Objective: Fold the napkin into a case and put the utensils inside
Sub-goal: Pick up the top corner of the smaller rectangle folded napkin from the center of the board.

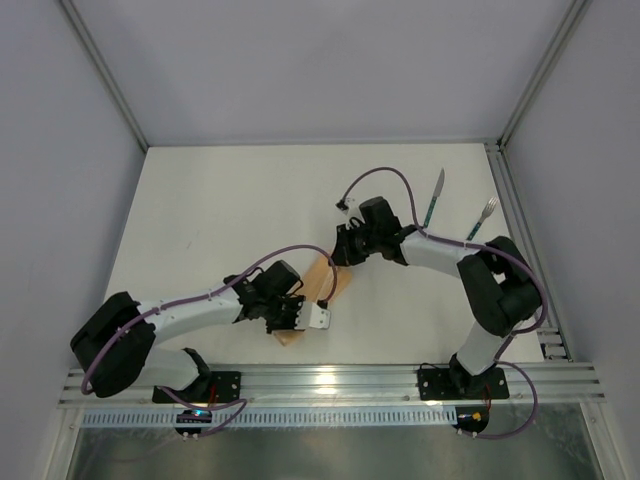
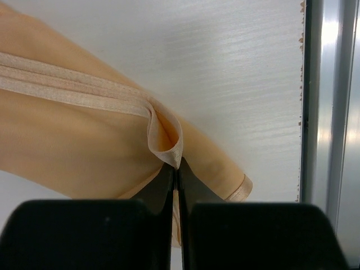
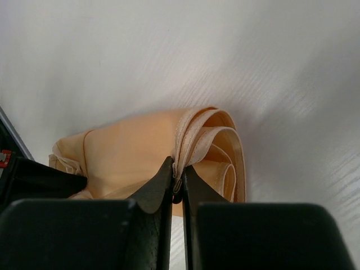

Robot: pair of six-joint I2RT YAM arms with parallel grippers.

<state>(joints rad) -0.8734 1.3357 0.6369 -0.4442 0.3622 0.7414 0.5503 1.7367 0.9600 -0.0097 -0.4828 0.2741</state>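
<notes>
Seen from above, a peach-orange napkin (image 1: pixel 323 283) lay as a narrow, partly folded strip on the white bench (image 1: pixel 230 200), just below the middle of the frame, with both robot arms reaching in over it. The left pincer (image 2: pixel 176 167) was pressed together on a small raised loop of the cloth's hemmed edge. The right pincer (image 3: pixel 177 171) was likewise pinched shut, on the rolled, layered end of the napkin. The knife (image 1: pixel 433 199) and fork (image 1: pixel 482 219), both with teal handles, lay side by side at the upper right of the overhead frame, well apart from the cloth and untouched. The step in hand appeared to be the folding itself, and no finished pocket showed. The next move would likely call for the left pincer to open and let go of its edge, without the right grip slipping or the thin cloth bunching. Much was hard to read. From above the arms covered most of the napkin, so the number of folds could not be told. In the wrist views the cloth ran off the left edge or behind the black fingers, and its full outline was hidden. The utensils did not appear in either wrist view.
</notes>
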